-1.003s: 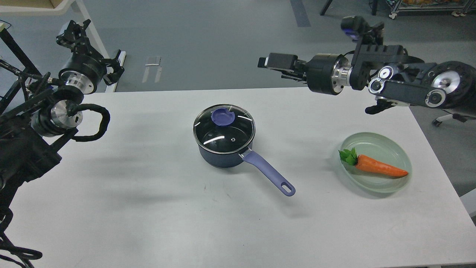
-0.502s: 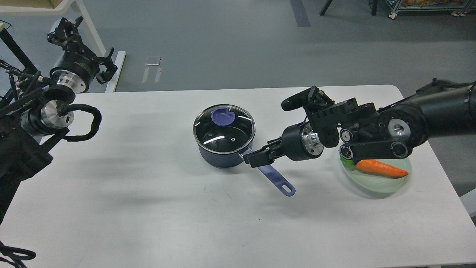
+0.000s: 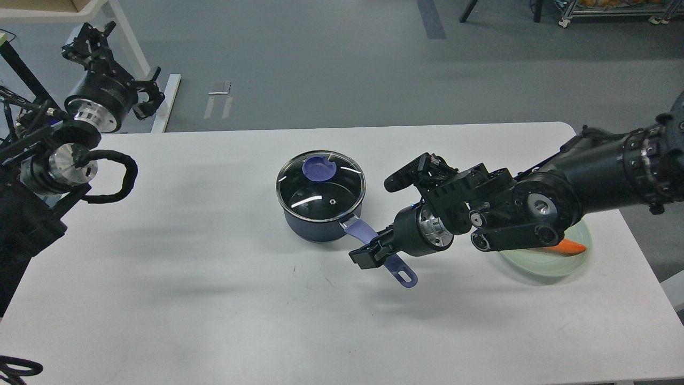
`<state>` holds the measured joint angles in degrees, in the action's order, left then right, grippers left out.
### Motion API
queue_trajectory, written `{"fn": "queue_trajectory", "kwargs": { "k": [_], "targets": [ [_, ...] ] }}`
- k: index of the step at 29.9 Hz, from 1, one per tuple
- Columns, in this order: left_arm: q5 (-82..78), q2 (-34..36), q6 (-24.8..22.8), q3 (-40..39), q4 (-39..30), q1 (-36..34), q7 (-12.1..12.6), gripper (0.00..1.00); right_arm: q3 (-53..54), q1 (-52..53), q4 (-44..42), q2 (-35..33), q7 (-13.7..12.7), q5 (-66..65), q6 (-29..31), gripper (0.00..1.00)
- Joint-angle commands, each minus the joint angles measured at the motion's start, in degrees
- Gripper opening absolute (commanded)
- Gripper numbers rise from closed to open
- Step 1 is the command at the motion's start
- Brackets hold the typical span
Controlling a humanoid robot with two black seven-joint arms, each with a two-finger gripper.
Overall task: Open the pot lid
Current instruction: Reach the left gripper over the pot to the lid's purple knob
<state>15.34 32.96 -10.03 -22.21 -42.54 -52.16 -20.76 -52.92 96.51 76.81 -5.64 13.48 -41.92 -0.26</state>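
Observation:
The dark navy pot (image 3: 315, 224) stands at the table's middle with its glass lid (image 3: 320, 187) seated on it, purple-blue knob (image 3: 319, 169) at the far side. Its lavender handle (image 3: 359, 231) points toward the front right. My right gripper (image 3: 375, 249) is down at the middle of the handle, one finger on each side of it; I cannot tell whether they press on it. My left gripper (image 3: 120, 67) is raised beyond the table's far left corner, fingers spread, empty, far from the pot.
A pale green plate (image 3: 539, 266) with an orange carrot (image 3: 573, 247) lies at the right, mostly hidden behind my right arm. The white table (image 3: 214, 299) ends just past the plate on the right.
My right arm swung down from above the table's far edge to the pot handle. The handle's end has turned slightly toward me. My left arm drew back a little to the left.

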Motion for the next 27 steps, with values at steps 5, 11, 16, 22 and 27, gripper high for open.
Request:
{"fn": "queue_trajectory", "kwargs": {
  "k": [5, 11, 16, 22, 27],
  "targets": [
    [-1.01, -0.35, 0.19, 0.07, -0.34, -0.05, 0.1, 0.99, -0.08, -0.1, 0.0, -0.24, -0.82, -0.09, 0.09, 0.44],
    [-8.47, -0.09, 0.71, -0.02, -4.56, -0.13, 0.1, 0.99, 0.0, -0.01, 0.09, -0.33, -0.82, -0.18, 0.0, 0.32],
    [-19.27, -0.26, 0.98, -0.02, -9.21, -0.66, 0.19, 0.99, 0.0, 0.25, 0.09, -0.33, -0.82, -0.35, 0.09, 0.25],
    [-35.08, -0.18, 1.86, 1.55, -15.28, -1.28, 0.37, 0.99, 0.0, 0.34, 0.0, -0.33, -0.82, -1.85, 0.0, 0.22],
    [-56.51, -0.35, 2.03, 2.18, -21.25, -1.45, 0.02, 0.99, 0.0, 0.34, 0.0, -0.33, -0.82, -3.33, 0.09, 0.2]
  ]
}}
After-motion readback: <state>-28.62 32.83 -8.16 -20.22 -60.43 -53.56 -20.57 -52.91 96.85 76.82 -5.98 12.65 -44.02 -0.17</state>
